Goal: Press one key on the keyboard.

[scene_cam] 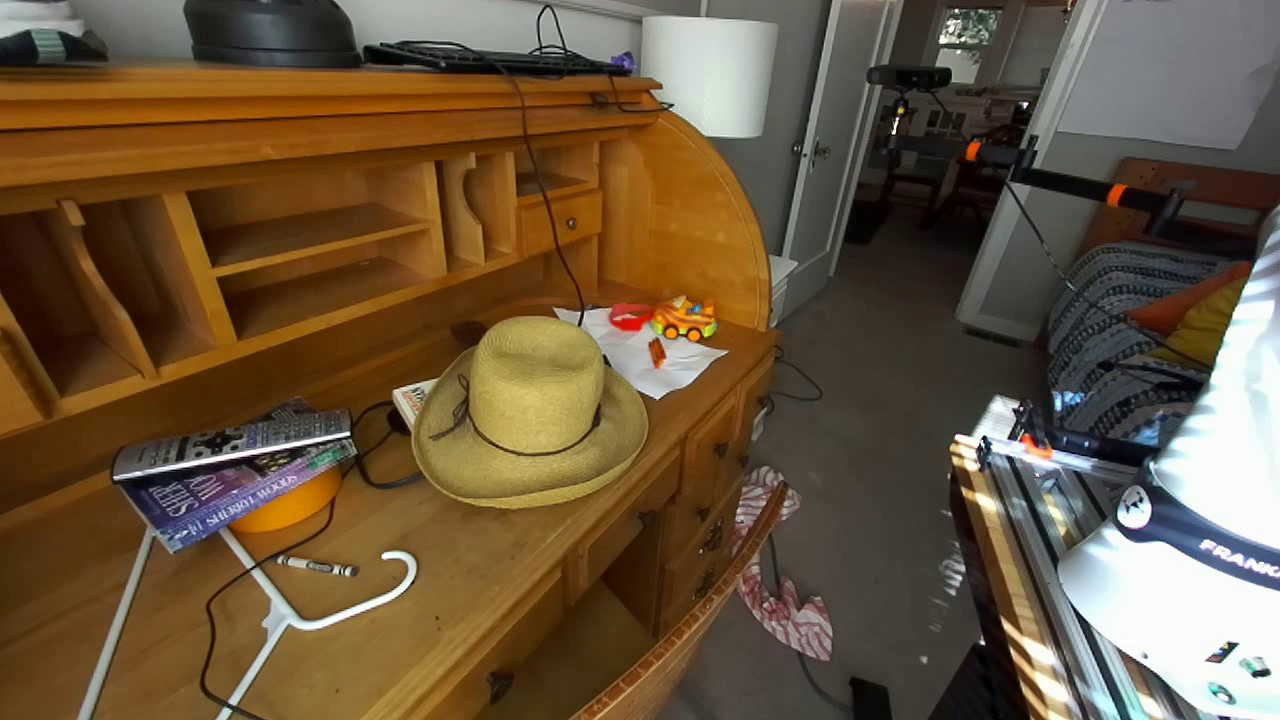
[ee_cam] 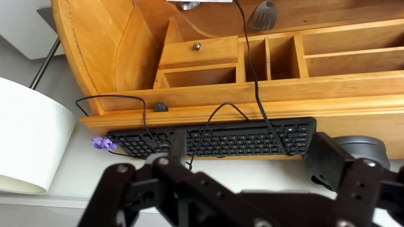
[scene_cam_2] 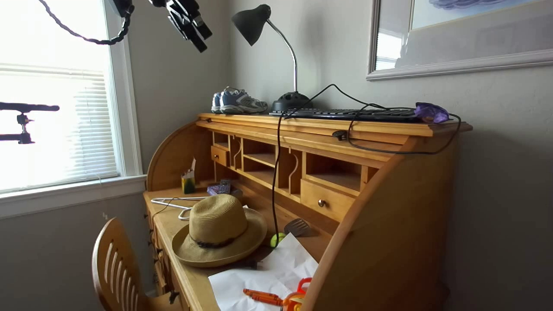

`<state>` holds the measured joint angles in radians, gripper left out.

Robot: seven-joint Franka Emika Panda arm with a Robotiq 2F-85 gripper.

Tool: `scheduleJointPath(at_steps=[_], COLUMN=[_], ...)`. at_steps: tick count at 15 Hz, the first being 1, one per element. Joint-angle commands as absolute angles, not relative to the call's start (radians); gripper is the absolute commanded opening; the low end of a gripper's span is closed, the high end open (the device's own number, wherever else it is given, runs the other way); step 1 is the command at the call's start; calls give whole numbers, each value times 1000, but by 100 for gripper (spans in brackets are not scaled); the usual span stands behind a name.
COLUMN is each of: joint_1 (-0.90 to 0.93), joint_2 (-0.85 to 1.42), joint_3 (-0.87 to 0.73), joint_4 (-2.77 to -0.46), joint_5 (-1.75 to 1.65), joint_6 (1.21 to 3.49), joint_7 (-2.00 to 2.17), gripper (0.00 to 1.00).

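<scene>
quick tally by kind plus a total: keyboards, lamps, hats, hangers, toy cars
Keyboard: 1
Lamps, being the black lamp and the white lamp: 2
Hat: 1
Hanger: 1
Toy car: 1
Total: 6

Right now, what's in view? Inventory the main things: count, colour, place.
Wooden roll-top desk: one, brown, against wall
Flat rectangular keyboard: one, black, atop desk
Gooseneck lamp: one, black, by keyboard
Running shoes: two, blue-grey, atop desk
Crumpled item: one, purple, by keyboard
Wide-brimmed straw hat: one, tan, writing surface
Plastic hanger: one, white, writing surface
Round ball: one, yellow-green, near hat
Toy car: one, orange, writing surface
Cylindrical lampshade: one, white, beside desk
Wooden chair: one, brown, by desk
Robot arm: one, white, across from desk
Two-fingered gripper: one, black, open, facing keyboard
</scene>
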<state>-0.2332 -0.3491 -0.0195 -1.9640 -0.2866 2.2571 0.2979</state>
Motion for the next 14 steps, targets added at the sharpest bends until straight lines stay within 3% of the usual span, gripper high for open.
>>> scheduleJointPath(at_steps=[1,11,12,13,14], joint_1=[-223,-199,-197,-194,-192], joint_2=[-300,-59,-32,-2,25], joint_3=[-34,-87,-91,-94,-98], joint_4=[-1903,-1572,-1541,-1506,-1475], joint_5=[-291,-231,-228,-222,-216], joint_6=[2263,2253,2250,2242,2240], joint_7=[290,251,249,247,247], gripper=[100,100,75,74,66])
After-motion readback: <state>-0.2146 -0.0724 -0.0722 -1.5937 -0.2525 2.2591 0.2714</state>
